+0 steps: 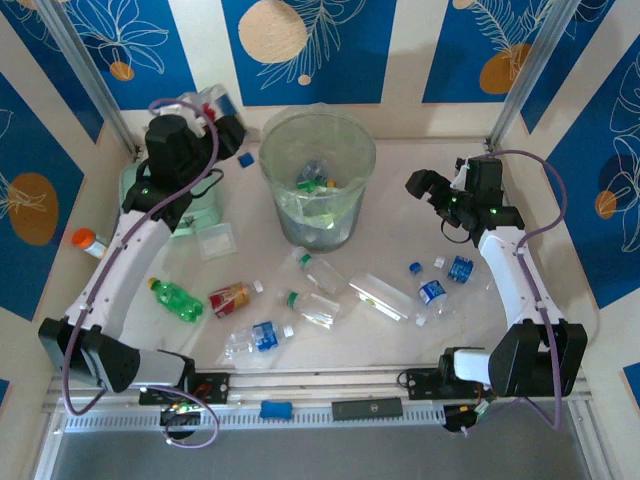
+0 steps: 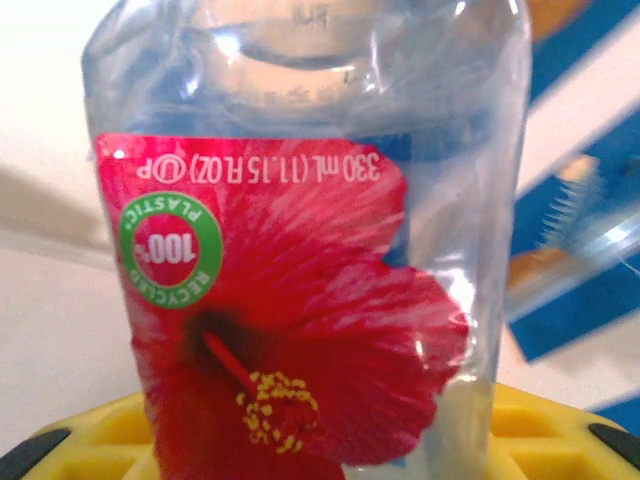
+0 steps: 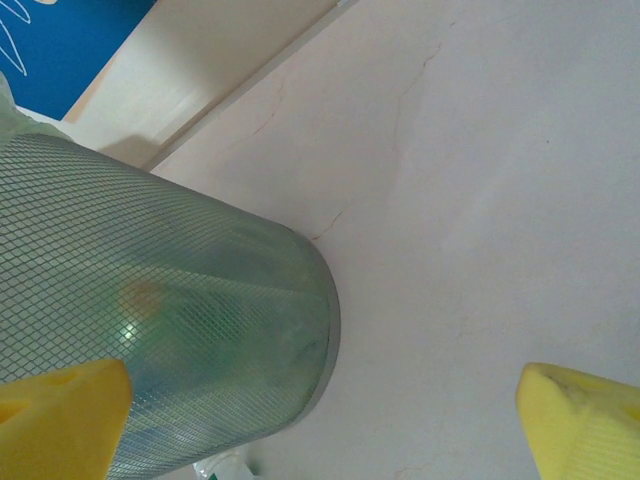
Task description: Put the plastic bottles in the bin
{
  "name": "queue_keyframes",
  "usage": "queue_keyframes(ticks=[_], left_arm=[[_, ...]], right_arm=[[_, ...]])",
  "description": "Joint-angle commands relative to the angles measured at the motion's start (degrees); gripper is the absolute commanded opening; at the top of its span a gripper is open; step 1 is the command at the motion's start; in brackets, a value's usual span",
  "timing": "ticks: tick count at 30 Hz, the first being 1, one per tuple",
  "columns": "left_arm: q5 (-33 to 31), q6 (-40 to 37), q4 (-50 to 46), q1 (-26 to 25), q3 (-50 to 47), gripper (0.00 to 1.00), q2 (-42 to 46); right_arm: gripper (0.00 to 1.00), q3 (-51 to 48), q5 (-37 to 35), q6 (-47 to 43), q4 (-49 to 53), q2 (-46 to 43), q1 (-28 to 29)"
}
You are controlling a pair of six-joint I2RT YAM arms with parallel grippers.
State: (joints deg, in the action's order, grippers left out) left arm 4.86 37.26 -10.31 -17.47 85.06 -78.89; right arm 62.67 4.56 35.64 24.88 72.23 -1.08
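Note:
My left gripper (image 1: 215,112) is raised at the back left, beside the bin, and is shut on a clear plastic bottle (image 2: 300,200) with a red hibiscus label, which stands between its yellow fingers (image 2: 545,430). The bin (image 1: 318,180), a round pale green bucket, stands at the back centre with a few bottles inside. My right gripper (image 1: 425,187) hovers right of the bin, open and empty; its yellow pads (image 3: 60,415) frame the bin wall (image 3: 170,330). Several bottles lie on the table: a green one (image 1: 177,299), a red-orange labelled one (image 1: 232,298) and clear ones (image 1: 262,337) (image 1: 432,292).
An orange-capped vial (image 1: 88,242) lies at the left edge. A mint green case (image 1: 205,212) and a small clear box (image 1: 216,240) sit under the left arm. A blue-capped bottle lies on the table. Blue patterned walls close in the back and sides.

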Motion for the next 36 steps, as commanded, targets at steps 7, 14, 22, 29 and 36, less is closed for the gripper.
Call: queue_keyframes(ticks=[7,14,22,29,36], left_arm=[[14.06,-16.34,-5.06,-9.31,22.73,0.44,-15.7],[16.22,-23.8,-27.08,-13.49,44.38,0.43,-32.09],[1.46,-35.77,-41.42,-18.62,52.02,0.44,-40.73],[-1.88,-37.35,-43.13,-19.53,49.09,0.46,-42.31],[-1.85,-36.84,-43.51,-19.53,48.95,0.63,-42.7]], right_arm=[[0.99,0.18,1.17,0.49,0.29,-1.61,0.43],[0.99,-0.79,-0.03,-0.47,1.72,-3.73,0.21],[0.99,-1.06,-0.43,-1.18,3.12,-5.16,-0.93],[0.99,-0.76,-0.17,-1.02,3.23,-5.26,-1.38],[0.99,0.16,-0.41,-1.09,3.92,-4.99,-1.55]])
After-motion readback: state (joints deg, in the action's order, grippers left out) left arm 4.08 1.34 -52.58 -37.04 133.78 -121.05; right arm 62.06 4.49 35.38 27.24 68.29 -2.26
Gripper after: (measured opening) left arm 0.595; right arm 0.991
